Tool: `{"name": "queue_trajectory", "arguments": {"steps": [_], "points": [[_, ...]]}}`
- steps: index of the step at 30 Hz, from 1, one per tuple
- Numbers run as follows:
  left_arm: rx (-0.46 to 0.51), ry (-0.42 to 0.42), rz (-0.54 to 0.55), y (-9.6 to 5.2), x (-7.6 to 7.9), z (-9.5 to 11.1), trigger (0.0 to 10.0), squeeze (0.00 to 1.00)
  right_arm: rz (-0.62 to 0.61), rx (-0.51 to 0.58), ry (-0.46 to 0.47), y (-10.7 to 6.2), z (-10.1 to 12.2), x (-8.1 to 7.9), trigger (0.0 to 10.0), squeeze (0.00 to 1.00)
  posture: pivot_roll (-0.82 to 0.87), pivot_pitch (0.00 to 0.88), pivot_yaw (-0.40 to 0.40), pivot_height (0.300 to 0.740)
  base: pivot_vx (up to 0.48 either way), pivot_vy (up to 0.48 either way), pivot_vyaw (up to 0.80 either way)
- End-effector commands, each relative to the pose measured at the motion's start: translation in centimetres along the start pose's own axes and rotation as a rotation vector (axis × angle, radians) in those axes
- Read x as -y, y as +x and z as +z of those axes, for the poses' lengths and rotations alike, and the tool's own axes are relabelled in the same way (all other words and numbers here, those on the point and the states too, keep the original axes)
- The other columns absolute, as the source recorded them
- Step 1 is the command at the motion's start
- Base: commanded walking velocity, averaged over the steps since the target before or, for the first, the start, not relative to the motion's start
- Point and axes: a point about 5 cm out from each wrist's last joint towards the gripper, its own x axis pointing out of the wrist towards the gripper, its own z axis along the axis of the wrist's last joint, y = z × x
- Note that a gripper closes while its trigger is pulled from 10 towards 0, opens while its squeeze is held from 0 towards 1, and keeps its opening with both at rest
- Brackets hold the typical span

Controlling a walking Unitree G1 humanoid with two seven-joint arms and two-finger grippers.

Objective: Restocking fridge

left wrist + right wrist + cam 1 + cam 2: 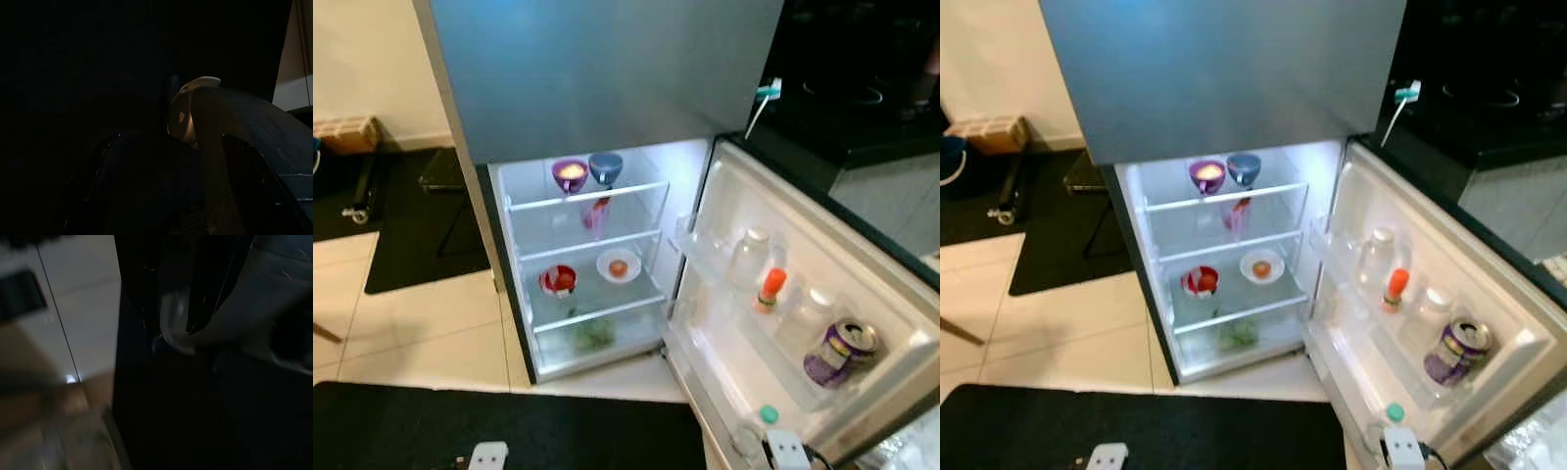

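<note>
The fridge point(514, 245) stands in front of me with its lower door point(891, 284) swung wide to the right and the inside lit. A purple bowl point(570, 174) and a blue bowl point(605, 167) sit on the top shelf, with a pink cup point(595, 215) below. On the third shelf are a red-and-white bowl point(558, 280) and a white plate point(618, 265) with something orange. Greens point(594, 333) lie in the bottom drawer. The door rack holds a clear bottle point(747, 258), an orange-capped bottle point(770, 289) and a purple can point(840, 352). Both arms hang low; their wrist views are dark and blurred.
A black mat point(509, 426) lies at my feet, and another point(411, 235) is left of the fridge on the white tiled floor point(421, 333). A dark counter with a hob point(862, 98) stands to the right. A cardboard box point(347, 132) sits by the far left wall.
</note>
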Motion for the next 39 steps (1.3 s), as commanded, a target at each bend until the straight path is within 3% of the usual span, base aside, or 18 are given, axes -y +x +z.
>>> {"name": "queue_trajectory", "arguments": {"steps": [1,13,31,39], "points": [[-0.015,-0.009,-0.012,0.07,0.41,-0.33,10.0,0.0,-0.014,-0.004,0.005,-0.08,-0.03,0.27,10.0,0.0,0.02,0.0,-0.025,0.74,0.0,0.0,0.0],[-0.03,-0.02,-0.018,0.19,0.8,-0.44,10.0,0.0,-0.017,-0.005,0.007,-0.03,-0.05,0.17,10.0,0.0,0.02,0.0,-0.027,0.74,0.0,0.0,0.0],[-0.029,-0.02,-0.023,0.21,0.94,-0.46,10.0,0.0,-0.011,-0.011,0.009,-0.07,-0.3,0.1,10.0,0.0,0.02,0.0,-0.028,0.74,-0.319,0.0,0.0],[-0.031,-0.008,-0.007,0.15,0.66,-0.5,10.0,0.0,-0.004,-0.017,0.01,-0.09,-0.48,0.02,10.0,0.0,0.02,0.0,-0.028,0.74,0.0,0.0,0.0]]}}
